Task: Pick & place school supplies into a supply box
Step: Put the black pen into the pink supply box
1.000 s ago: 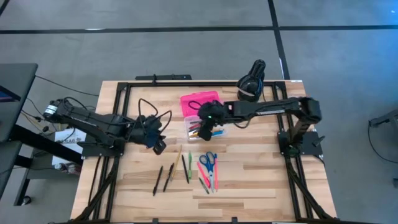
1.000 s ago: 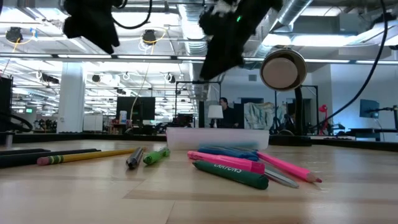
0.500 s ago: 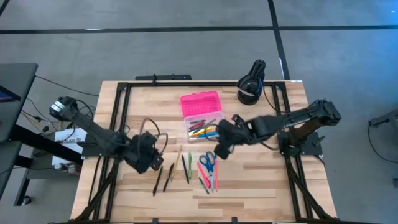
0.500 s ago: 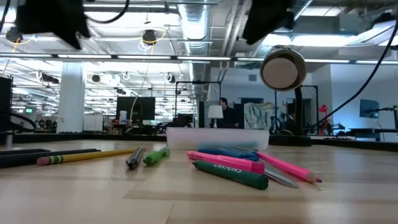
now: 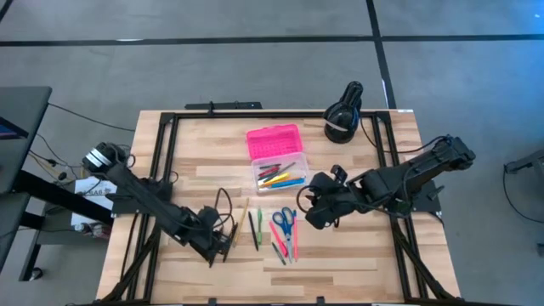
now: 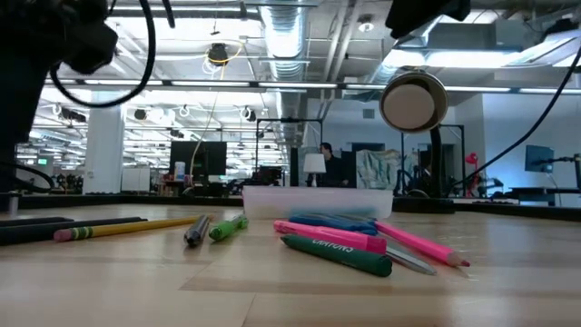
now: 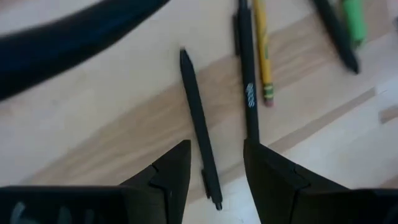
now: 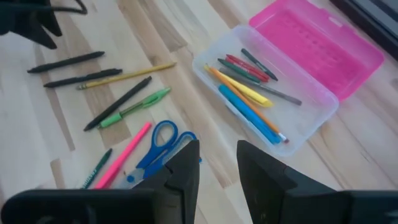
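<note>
**Both arms reaching in, fingers parted**

You are holding the dark six-joint left arm stretched from its base at the table's left edge toward the front middle, wrist bent down. Its two-finger left gripper (image 7: 216,171) is hanging close over the tabletop with its dark fingers (image 7: 168,174) spread, nothing between them.

You are stretching the dark six-joint right arm in from the right edge, elbow raised, forearm running toward the table's centre. Its two-finger right gripper (image 8: 216,163) is sitting higher, angled downward, its fingers (image 8: 261,165) parted and gripping nothing.
</note>
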`<state>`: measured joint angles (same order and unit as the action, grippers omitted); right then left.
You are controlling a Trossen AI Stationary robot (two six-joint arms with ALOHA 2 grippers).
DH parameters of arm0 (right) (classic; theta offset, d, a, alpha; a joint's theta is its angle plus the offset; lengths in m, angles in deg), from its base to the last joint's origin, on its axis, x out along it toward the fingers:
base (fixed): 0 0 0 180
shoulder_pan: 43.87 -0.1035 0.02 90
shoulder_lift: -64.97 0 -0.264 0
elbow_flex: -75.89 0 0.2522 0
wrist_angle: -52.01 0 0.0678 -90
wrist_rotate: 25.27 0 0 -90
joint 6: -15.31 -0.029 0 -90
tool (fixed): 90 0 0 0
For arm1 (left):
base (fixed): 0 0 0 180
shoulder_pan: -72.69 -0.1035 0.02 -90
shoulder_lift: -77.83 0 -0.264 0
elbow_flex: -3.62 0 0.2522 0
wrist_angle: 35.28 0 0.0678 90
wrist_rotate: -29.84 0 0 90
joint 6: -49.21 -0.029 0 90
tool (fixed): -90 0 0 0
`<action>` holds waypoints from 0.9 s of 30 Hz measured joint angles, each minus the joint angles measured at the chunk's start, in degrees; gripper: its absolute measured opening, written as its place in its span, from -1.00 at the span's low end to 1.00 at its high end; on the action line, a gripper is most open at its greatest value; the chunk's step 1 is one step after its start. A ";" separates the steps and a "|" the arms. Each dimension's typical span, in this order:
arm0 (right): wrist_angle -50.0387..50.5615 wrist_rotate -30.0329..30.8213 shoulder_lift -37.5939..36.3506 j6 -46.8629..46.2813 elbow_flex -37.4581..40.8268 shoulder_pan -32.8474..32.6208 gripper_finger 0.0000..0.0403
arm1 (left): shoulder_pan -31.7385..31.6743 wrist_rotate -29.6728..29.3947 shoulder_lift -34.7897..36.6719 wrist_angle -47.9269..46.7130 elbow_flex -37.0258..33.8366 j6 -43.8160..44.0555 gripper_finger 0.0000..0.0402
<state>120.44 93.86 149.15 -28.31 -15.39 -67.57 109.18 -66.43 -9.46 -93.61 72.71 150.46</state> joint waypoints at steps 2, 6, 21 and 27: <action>0.71 -0.01 0.12 -0.02 0.00 -0.31 -0.50 | 0.00 0.75 -1.87 2.31 0.00 0.11 -0.30; 1.64 -0.09 0.39 0.00 0.02 -0.70 -0.50 | -0.01 1.56 -4.94 5.64 0.02 0.16 -0.30; 2.02 -0.42 0.37 0.60 0.02 -0.52 -0.50 | -0.04 0.90 -6.53 1.55 0.04 -1.58 -0.30; 2.13 -0.37 0.37 0.70 0.02 -0.15 -0.50 | -0.04 -1.43 -6.55 1.39 0.02 -2.96 -0.30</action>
<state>122.57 93.49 149.52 -27.61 -15.37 -67.73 109.14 -67.86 -16.01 -92.22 72.73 147.50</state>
